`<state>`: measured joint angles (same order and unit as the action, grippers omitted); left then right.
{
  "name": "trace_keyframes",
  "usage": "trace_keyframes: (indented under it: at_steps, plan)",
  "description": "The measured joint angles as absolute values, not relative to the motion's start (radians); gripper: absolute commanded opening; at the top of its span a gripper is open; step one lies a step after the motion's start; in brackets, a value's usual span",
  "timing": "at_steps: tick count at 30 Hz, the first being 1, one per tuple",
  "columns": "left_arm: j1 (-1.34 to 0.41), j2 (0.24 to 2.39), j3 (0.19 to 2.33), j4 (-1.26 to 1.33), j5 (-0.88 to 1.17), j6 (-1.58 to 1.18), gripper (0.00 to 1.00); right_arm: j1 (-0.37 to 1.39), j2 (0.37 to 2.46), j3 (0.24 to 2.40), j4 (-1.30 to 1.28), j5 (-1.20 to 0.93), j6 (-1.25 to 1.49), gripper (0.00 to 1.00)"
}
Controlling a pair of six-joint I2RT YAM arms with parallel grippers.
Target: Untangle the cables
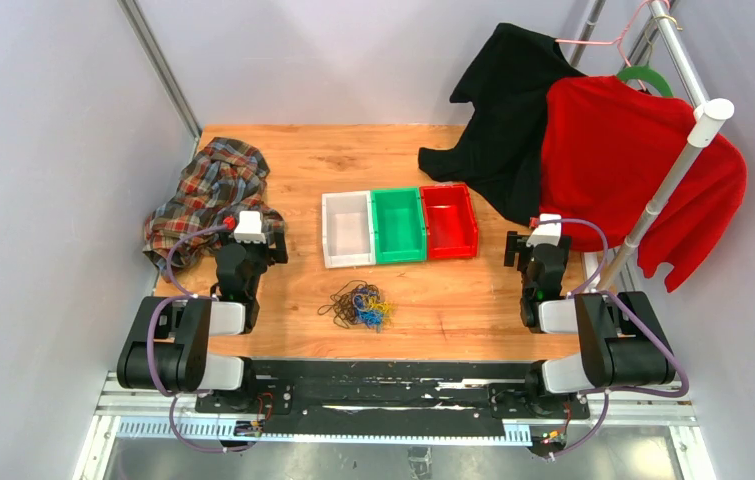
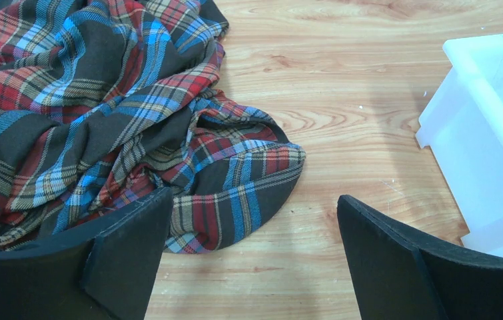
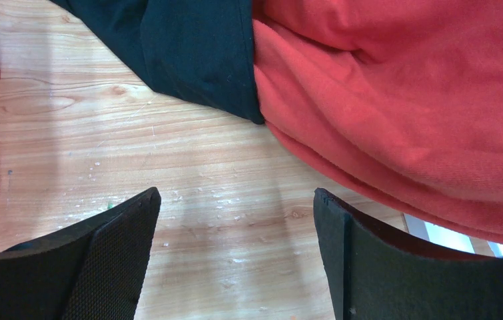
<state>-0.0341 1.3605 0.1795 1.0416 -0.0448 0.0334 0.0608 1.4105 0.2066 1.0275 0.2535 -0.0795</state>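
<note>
Top external view laid out the wooden worktop (image 1: 303, 150), with a red sweater (image 1: 613, 150) and a black garment (image 1: 508, 110) hung at its far right, a plaid shirt (image 1: 208, 190) heaped at the left, and a white bin (image 1: 347, 228), green bin (image 1: 397, 224) and red bin (image 1: 448, 220) in a row mid-table. The left gripper (image 2: 252, 220) and right gripper (image 3: 235, 213) each hovered with jaws spread wide and empty, well apart from the cables (image 1: 358, 304), a small clump of black, blue and yellow loops on bare wood just nearer than the bins, between the arms. The loops looked light, limp and prone to dragging neighbours; an outlying black loop at the clump's left edge seemed the best hold. Neither wrist view caught the clump: the left showed only plaid and the white bin's corner, the right only cloth hems and a sliver of red bin.
</note>
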Motion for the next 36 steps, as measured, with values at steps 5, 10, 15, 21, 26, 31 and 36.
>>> trace_keyframes:
  at_steps: [5,10,15,21,26,31,36]
  plan:
    - [-0.034,1.361,0.179,1.042,-0.045,0.033,0.98,0.061,1.411,0.207,1.028,0.253,-0.080,0.85]
    - [-0.034,1.361,0.179,1.042,-0.045,0.034,0.98,0.061,1.411,0.207,1.028,0.253,-0.080,0.84]
    - [-0.034,1.361,0.179,1.042,-0.044,0.034,0.98,0.061,1.411,0.207,1.028,0.253,-0.080,0.84]
    - [-0.034,1.361,0.179,1.042,-0.045,0.034,0.98,0.061,1.411,0.207,1.028,0.253,-0.080,0.84]
    - [-0.034,1.324,0.237,0.908,-0.035,0.042,0.98,0.061,1.411,0.207,1.028,0.253,-0.080,0.84]
    - [-0.035,1.248,0.490,0.553,0.037,0.093,0.98,0.061,1.411,0.207,1.027,0.259,-0.079,0.85]
    - [-0.035,1.230,0.727,0.154,0.187,0.166,0.98,0.061,1.303,0.248,0.865,0.314,-0.066,0.85]
